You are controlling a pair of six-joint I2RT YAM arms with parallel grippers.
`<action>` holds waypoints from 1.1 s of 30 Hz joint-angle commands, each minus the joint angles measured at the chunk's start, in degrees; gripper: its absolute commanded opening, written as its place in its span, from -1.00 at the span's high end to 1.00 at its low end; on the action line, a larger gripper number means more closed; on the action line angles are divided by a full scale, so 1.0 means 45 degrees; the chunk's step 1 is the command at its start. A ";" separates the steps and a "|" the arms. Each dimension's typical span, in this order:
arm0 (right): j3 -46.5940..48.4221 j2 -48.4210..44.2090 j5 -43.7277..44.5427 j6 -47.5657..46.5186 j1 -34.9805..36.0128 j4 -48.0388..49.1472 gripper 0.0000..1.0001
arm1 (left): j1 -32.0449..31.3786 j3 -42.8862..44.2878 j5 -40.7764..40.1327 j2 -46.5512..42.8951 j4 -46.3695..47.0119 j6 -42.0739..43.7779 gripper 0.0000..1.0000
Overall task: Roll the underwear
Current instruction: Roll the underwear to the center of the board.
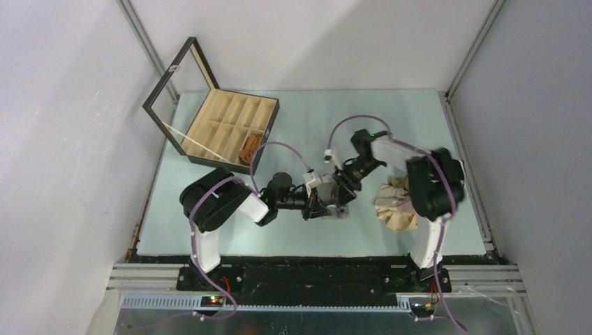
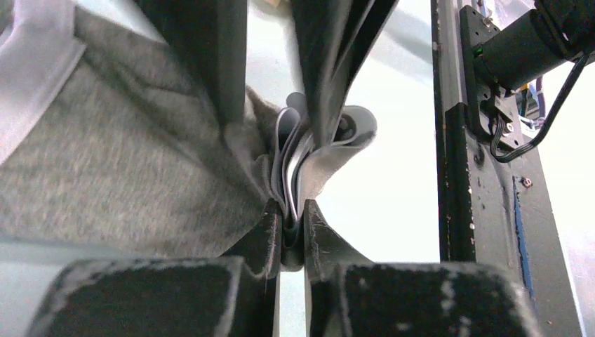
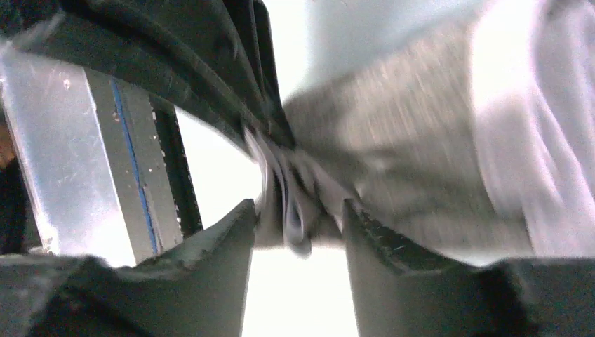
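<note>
A: Where is the grey underwear [image 2: 126, 161]?

B: Just short of the middle of the pale tabletop [image 1: 307, 118], a little toward six o'clock, stretched between the two arms. The left gripper [image 2: 293, 217] comes in from nine o'clock and the right gripper [image 3: 298, 225] from about one o'clock. They meet tip to tip over the cloth.

A: What do the left fingers [image 2: 319, 232] do?

B: They are pressed together on a folded edge of the garment. Several layers of grey cloth and white trim [image 2: 35, 77] are pinched between the tips. The rest of the grey fabric spreads away toward nine o'clock in the left wrist view.

A: And the right fingers [image 3: 224, 246]?

B: They stand apart on either side of the same bunch of folds. The right wrist view is blurred, but there seems to be a gap between each pad and the cloth, so they look parted rather than clamped.

A: What else lies on the tabletop?

B: A black-framed wooden box [image 1: 227, 115] sits at ten o'clock with its lid raised. The rust-brown underwear [image 1: 248, 149] lies in the compartment at the box's five o'clock corner. A beige and pale pink heap [image 1: 394, 206] lies at about four o'clock, partly behind the right arm.
</note>
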 commanded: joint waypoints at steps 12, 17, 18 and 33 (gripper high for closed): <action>-0.6061 -0.6165 -0.0440 1.0052 -0.1366 0.9031 -0.82 | 0.0220 0.0111 0.1205 0.0014 0.0187 -0.0871 1.00; -0.6250 -0.5743 -0.0521 1.0347 -0.2108 0.8665 -0.43 | 0.0406 0.0535 0.2066 0.0496 -0.0068 -0.1583 1.00; -0.6274 -0.5741 -0.0645 1.0272 -0.2106 0.8510 -0.42 | 0.0469 0.0599 0.2234 0.0555 0.0058 -0.1832 1.00; -0.6410 -0.5682 0.0802 1.0958 -0.1051 0.7687 -0.47 | 0.0957 0.1005 0.2952 0.1004 0.0098 -0.2655 1.00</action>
